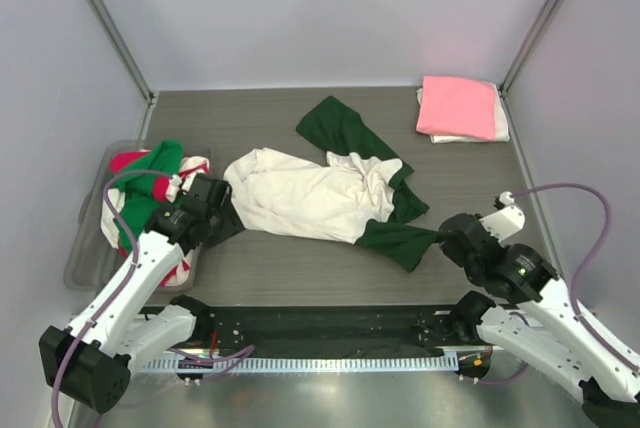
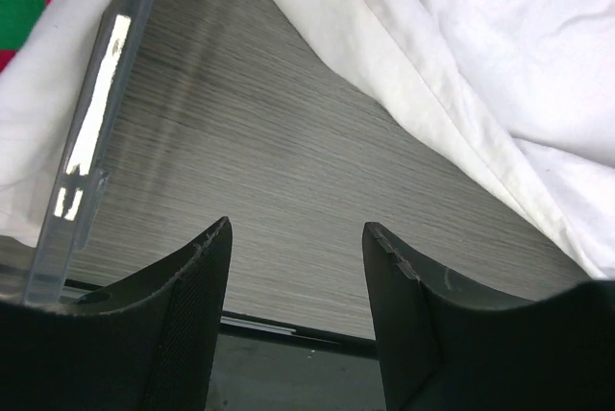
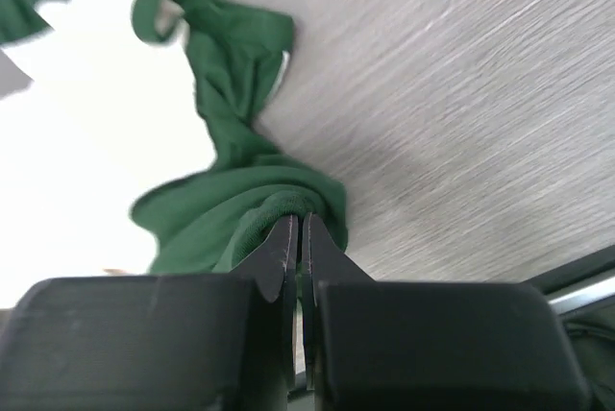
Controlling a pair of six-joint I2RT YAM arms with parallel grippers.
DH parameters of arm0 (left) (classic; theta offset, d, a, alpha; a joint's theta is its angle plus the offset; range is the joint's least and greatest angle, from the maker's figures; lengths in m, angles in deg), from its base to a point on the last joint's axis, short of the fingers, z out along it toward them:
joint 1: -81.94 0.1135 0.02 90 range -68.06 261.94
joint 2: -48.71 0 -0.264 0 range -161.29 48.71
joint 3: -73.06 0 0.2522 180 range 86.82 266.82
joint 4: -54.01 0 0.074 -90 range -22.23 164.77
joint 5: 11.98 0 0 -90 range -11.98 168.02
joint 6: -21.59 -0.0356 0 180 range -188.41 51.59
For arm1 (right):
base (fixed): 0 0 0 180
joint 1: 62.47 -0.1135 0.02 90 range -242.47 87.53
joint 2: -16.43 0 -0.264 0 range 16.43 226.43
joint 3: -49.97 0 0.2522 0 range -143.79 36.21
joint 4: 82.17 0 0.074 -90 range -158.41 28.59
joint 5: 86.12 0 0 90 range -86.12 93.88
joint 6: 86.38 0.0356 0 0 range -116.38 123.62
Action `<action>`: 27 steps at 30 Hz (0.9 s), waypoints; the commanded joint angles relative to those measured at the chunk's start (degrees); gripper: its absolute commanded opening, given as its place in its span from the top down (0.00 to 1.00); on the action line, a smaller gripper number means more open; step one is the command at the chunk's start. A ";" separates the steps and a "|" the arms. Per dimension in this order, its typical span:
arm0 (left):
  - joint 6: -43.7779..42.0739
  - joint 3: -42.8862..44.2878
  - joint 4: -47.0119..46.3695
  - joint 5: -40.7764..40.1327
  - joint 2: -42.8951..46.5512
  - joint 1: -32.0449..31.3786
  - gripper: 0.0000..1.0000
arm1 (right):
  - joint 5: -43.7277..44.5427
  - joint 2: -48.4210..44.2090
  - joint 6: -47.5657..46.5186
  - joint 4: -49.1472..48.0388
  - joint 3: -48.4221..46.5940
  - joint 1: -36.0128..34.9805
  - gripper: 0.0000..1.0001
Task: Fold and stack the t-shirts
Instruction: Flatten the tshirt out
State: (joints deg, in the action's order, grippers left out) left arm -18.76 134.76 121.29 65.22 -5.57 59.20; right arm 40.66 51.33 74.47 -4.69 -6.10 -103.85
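A cream-white t-shirt with dark green sleeves (image 1: 310,193) lies crumpled in the middle of the table. My right gripper (image 1: 448,238) is shut on the dark green sleeve (image 3: 240,190) at the shirt's near right corner. My left gripper (image 1: 218,210) is open and empty, low over the bare table beside the shirt's left edge (image 2: 461,104). A folded pink t-shirt (image 1: 457,106) lies on a white one at the far right corner. More shirts, green, red and white (image 1: 150,183), sit in the clear tub at the left.
The clear plastic tub (image 1: 88,248) stands at the table's left edge, its wall close to my left gripper (image 2: 91,142). Grey walls and metal posts enclose the table. A black rail (image 1: 330,323) runs along the near edge.
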 commanded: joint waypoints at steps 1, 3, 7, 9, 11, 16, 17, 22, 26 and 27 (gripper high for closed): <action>2.47 0.05 -3.94 0.67 -0.12 0.15 0.42 | 9.00 -2.73 5.89 3.07 -8.02 0.25 0.99; 2.65 0.40 -3.95 0.41 -0.30 0.15 0.42 | 15.30 -1.50 6.84 7.18 -13.99 0.25 0.99; 3.35 -0.22 -3.86 -1.09 -0.74 0.15 0.42 | 22.45 -3.16 8.52 15.89 -18.86 0.17 0.99; 4.14 -2.23 -5.35 -0.74 -1.35 0.15 0.43 | 22.64 -4.83 7.73 16.43 -18.96 0.17 0.99; 5.80 -4.86 -7.53 -0.39 -2.67 0.16 0.45 | 21.06 -5.10 7.03 16.43 -17.73 0.08 0.99; 8.44 -10.67 -16.48 2.86 -6.00 -0.19 0.48 | 16.06 -6.76 3.95 11.53 -13.16 -0.01 0.99; 8.71 -12.07 -17.91 3.13 -7.23 -0.37 0.49 | 14.74 -6.94 2.90 10.64 -12.63 -0.01 0.99; 7.92 -12.70 -23.01 1.47 -10.84 -1.43 0.54 | 12.54 -6.59 0.97 7.74 -10.61 -0.01 0.99; 6.96 -11.21 -24.60 0.76 -11.29 -1.60 0.55 | 12.09 -6.24 -0.18 7.03 -10.08 0.08 0.99; 6.78 -11.12 -25.04 0.76 -11.55 -1.69 0.55 | 12.01 -6.24 -0.36 6.94 -9.99 -0.01 0.99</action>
State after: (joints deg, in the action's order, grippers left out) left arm -11.70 121.36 101.27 67.52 -17.20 57.89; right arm 52.09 45.03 75.39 5.06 -16.08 -103.85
